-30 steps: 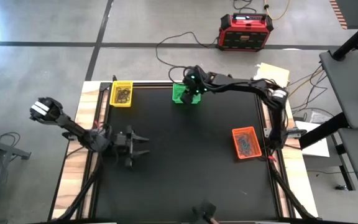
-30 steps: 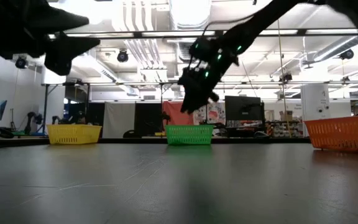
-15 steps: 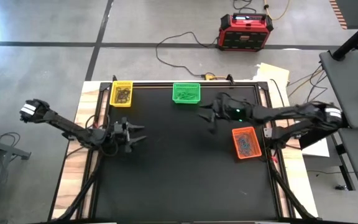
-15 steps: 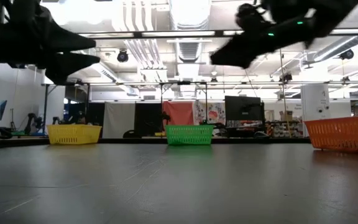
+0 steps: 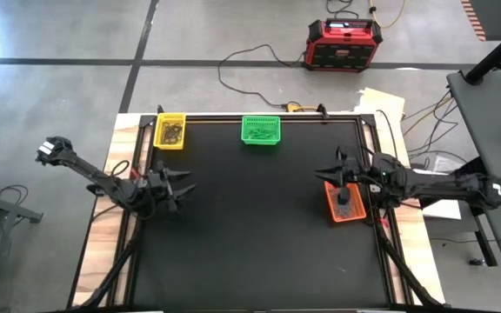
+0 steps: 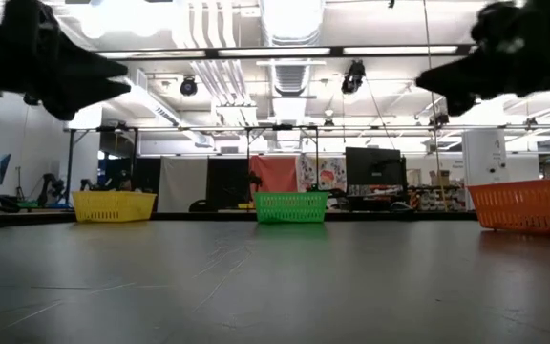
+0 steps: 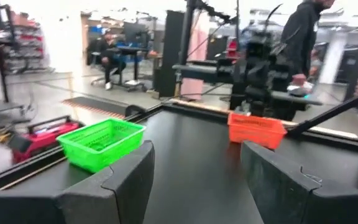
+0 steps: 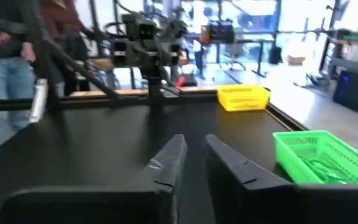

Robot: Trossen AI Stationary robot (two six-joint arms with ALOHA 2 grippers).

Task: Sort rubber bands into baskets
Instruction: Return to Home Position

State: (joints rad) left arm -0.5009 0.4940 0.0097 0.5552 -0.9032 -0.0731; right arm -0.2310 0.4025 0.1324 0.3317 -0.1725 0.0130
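Since the sorting looks done and the arms are going home, the black table [image 5: 250,243] should be left just as it is. My guess is that each arm should lift a bit and pull straight back to its own side, slowly, so nothing gets bumped.

The right arm [image 5: 433,183] has to be most careful. Its right gripper [image 5: 324,169] hangs just above the far left corner of the orange basket [image 5: 355,217]. It should stay high so it does not knock that basket. Its fingers are only a little way apart and hold nothing.

The left arm [image 5: 94,178] sits at the left edge of the table. The left gripper [image 5: 185,184] is spread wide and holds nothing too.

The green basket [image 5: 261,130] and the yellow basket [image 5: 171,130] stand at the far edge, well apart from both arms. The rubber bands [image 5: 173,132] lie inside the baskets. I see none loose on the table.

One second ago the right arm reached out over the green basket. Now it has come back to the right side. The left gripper has also pulled back a little toward its edge. The baskets have not moved.
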